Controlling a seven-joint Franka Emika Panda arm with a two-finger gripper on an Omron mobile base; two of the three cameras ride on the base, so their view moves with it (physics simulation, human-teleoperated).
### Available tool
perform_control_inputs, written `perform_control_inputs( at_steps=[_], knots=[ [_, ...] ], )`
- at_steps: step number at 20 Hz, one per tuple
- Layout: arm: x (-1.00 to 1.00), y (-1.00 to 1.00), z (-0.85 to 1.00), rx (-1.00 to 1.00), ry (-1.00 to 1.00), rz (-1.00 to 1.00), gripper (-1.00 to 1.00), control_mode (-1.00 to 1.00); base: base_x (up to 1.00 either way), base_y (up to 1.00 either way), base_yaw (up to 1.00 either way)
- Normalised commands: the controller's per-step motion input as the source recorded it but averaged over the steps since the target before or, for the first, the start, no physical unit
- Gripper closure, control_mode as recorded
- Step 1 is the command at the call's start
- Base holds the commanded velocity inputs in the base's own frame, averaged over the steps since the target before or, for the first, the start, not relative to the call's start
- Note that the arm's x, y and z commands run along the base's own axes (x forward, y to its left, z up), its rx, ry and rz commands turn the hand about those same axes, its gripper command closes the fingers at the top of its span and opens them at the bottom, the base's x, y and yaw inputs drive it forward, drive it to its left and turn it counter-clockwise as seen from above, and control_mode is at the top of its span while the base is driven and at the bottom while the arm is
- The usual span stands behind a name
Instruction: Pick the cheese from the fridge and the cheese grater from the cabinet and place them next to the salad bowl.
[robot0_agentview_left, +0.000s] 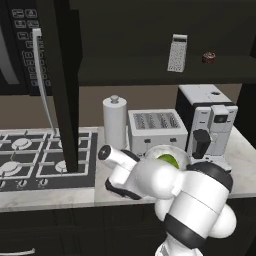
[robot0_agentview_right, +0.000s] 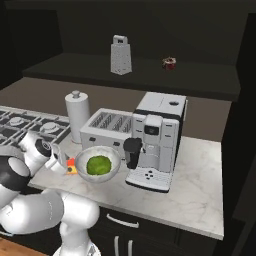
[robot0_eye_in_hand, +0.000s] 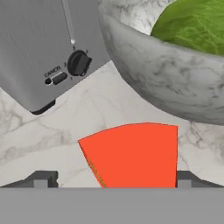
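The salad bowl (robot0_agentview_right: 98, 165) sits on the marble counter (robot0_agentview_right: 200, 175), just in front of the silver toaster (robot0_agentview_right: 107, 127) and beside the white coffee machine (robot0_agentview_right: 157, 140), with a green leafy ball inside it. The cheese (robot0_eye_in_hand: 133, 155) lies on the counter right next to the bowl, on the side away from the coffee machine; in the right base view its orange edge peeks out at the bowl's rim. The gripper (robot0_eye_in_hand: 112, 177) is low over the wedge, its fingers spread wide on either side of it and, as far as can be seen, not clamping it. Well above the bowl, the cheese grater (robot0_agentview_right: 120, 55) stands upright on the shelf of the open cabinet (robot0_agentview_left: 62, 85), near a small dark-red round object (robot0_agentview_right: 169, 63).
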Motion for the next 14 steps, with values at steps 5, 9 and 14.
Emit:
perform_control_inputs(
  at_steps=[5, 9, 14],
  knots=[
    [-0.09, 0.0, 0.25, 0.16, 0.03, -0.01, -1.0, -1.0, 0.0, 0.0, 0.0],
    [-0.12, 0.0, 0.27, 0.21, 0.0, 0.0, -1.0, -1.0, 0.0, 0.0, 0.0],
    [-0.22, -0.09, 0.29, 0.13, 0.01, 0.0, -1.0, -1.0, 0.0, 0.0, 0.0]
  ],
)
